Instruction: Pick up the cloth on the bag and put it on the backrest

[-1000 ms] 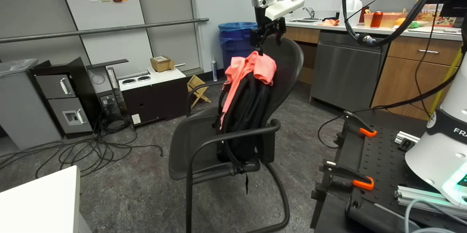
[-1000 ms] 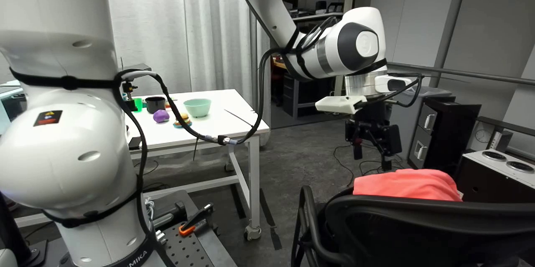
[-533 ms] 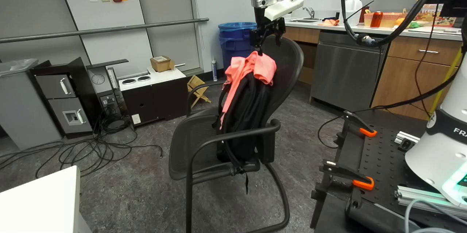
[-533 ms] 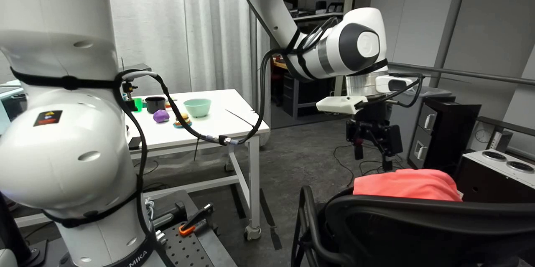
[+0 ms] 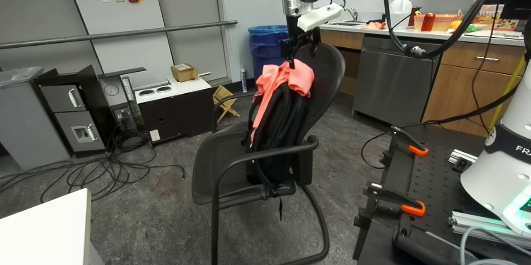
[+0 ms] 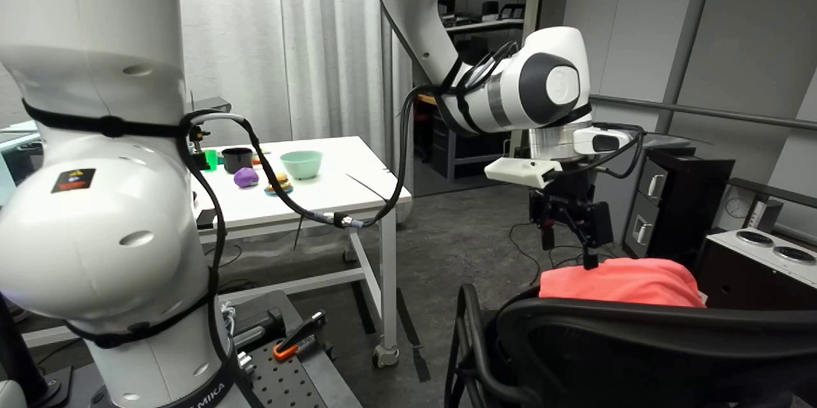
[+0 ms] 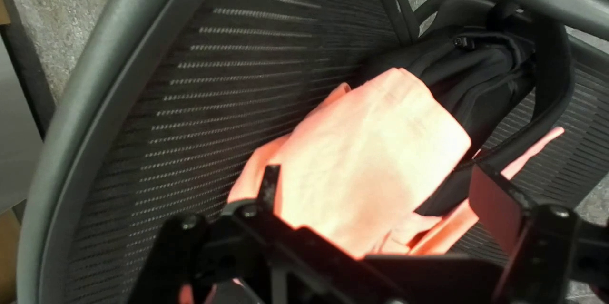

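Observation:
A coral-pink cloth [image 5: 288, 76] lies draped over the top of a black backpack [image 5: 278, 136], with a strip hanging down its front. The bag stands on a black chair, leaning against the mesh backrest [image 5: 325, 78]. In an exterior view the cloth [image 6: 625, 283] shows above the backrest [image 6: 664, 350], which hides the bag. My gripper [image 5: 303, 57] is open and points down at the cloth's top; it also shows in an exterior view [image 6: 569, 253]. In the wrist view the spread fingers [image 7: 383, 194] straddle the cloth [image 7: 361, 166]. I cannot tell whether a fingertip touches it.
The chair's armrest [image 5: 265, 155] runs beside the bag. A white table [image 6: 332, 184] with a green bowl [image 6: 301, 164] stands near the robot's base. A toy stove [image 5: 174, 91], a blue bin [image 5: 267, 49] and a kitchen counter [image 5: 415, 32] stand around the chair.
My gripper has moved down a little toward the cloth, one fingertip now overlapping its upper edge in both exterior views. The cloth, bag and chair have not moved.

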Robot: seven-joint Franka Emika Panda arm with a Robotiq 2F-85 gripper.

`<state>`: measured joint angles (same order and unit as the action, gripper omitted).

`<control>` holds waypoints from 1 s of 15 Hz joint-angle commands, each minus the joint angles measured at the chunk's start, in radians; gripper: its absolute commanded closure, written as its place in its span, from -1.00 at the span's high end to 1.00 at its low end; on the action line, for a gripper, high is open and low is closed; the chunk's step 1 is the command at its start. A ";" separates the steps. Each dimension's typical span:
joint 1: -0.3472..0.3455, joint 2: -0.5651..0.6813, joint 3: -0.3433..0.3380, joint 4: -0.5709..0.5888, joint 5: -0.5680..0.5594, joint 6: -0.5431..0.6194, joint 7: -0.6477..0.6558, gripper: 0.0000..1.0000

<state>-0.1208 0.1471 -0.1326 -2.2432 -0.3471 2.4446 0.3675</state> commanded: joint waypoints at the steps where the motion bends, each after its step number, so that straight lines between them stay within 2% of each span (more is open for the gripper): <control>1: 0.024 0.086 -0.011 0.044 0.008 0.089 0.032 1.00; 7: 0.064 0.190 -0.036 0.090 0.010 0.152 0.069 1.00; 8: 0.069 0.204 -0.041 0.097 0.013 0.153 0.072 0.50; 10: 0.077 0.224 -0.051 0.111 0.018 0.153 0.077 0.31; 15: 0.091 0.242 -0.074 0.131 0.023 0.148 0.090 -0.47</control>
<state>-0.0589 0.3675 -0.1747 -2.1395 -0.3453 2.5808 0.4460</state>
